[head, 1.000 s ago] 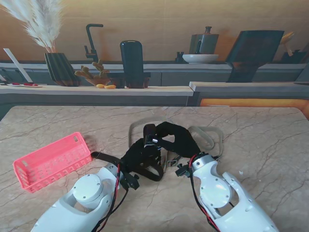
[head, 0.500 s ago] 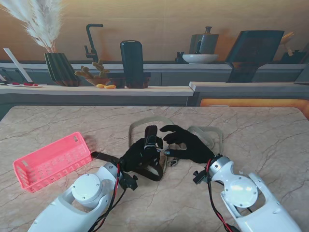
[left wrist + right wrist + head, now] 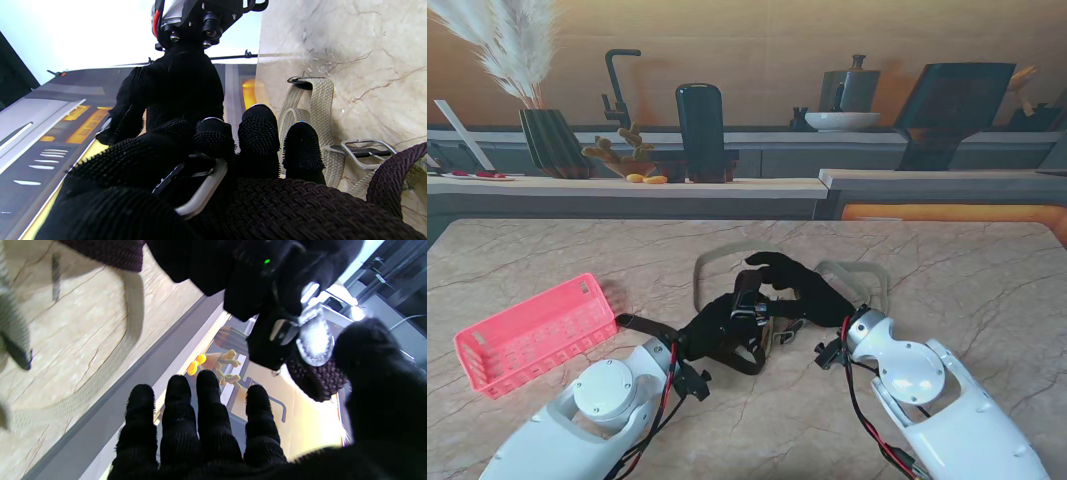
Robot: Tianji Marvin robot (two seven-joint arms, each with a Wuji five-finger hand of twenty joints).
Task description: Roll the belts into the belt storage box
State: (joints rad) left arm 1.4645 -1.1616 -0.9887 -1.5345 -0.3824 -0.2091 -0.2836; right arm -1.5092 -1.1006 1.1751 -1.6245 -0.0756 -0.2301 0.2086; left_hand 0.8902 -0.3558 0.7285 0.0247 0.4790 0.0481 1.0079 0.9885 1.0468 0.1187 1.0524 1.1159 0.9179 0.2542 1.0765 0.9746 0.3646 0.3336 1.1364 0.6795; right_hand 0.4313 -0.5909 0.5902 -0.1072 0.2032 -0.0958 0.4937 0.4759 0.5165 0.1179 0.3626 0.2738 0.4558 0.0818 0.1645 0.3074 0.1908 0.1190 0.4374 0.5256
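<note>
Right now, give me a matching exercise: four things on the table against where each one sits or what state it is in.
1. dark belt
2. beige belt
3. pink basket
4. right hand

a. lying loose on the marble, held by no hand
b. at the table's left, no belt in it
c. gripped in the left hand
d. fingers spread, closed on nothing

Pairs: 1-c, 2-a, 3-b, 4-d

surface [image 3: 947, 270]: beige marble with brown veins. pink slatted basket [image 3: 532, 333] lies on it at the left, the dark belt's end right at its edge. beige woven belt [image 3: 857, 275] lies looped near the middle; dark woven belt [image 3: 642, 326] trails flat toward the basket.
</note>
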